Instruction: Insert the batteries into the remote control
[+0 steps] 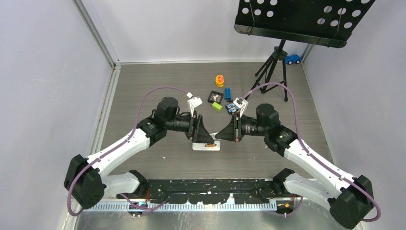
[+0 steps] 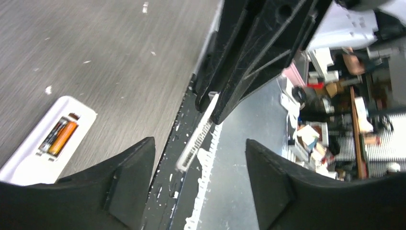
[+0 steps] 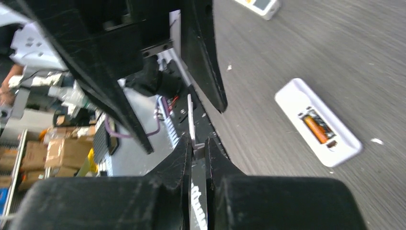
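The loading is being judged as nearly finished. The remote (image 1: 207, 145) is lying back-up near the table's centre, at 6 o'clock of the spot where the two grippers are facing each other. It is being shown at 8 o'clock in the left wrist view and at 3 o'clock in the right wrist view. Two batteries (image 2: 60, 136), one dark and one orange, are being seen side by side inside the open recess, so the insertion itself is being taken as done, though whether they are fully seated cannot be told. Only the closing is being counted as outstanding. A thin white plate, apparently the recess cover (image 3: 190, 115), is being held edge-on in the air, apart from the remote. It is being pinched by the right gripper (image 3: 198, 143), whose fingers are being pressed almost together. The left gripper (image 2: 200, 143) is being held spread, its fingers standing clear on either side of the cover. The cover is yet to be carried down and fitted over the recess.
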`<state>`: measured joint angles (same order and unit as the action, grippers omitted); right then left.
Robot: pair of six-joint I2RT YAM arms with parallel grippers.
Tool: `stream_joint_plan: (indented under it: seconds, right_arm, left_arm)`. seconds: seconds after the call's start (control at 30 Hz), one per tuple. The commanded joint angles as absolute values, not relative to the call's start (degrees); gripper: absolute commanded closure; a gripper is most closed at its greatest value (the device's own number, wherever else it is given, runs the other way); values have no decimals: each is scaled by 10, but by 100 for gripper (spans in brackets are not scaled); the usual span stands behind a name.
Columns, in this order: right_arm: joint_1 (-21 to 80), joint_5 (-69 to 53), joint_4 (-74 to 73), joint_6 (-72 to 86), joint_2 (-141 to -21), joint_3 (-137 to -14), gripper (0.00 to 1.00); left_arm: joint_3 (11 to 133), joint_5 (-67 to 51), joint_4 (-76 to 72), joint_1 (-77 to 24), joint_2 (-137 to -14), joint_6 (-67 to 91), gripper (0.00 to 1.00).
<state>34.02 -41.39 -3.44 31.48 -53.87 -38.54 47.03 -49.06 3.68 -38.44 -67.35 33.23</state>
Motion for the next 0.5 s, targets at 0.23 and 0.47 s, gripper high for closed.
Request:
stream_joint_plan:
  seconds: [0.23,0.47]
  right_arm:
    - [344,-212,-5,466,-613,-331,100]
    - [383,-133,79,544,-660,-278,100]
  left_arm:
    - [468,-137,156,-368,-683,321,25]
    - [400,-35,150,-367,-699,352,31]
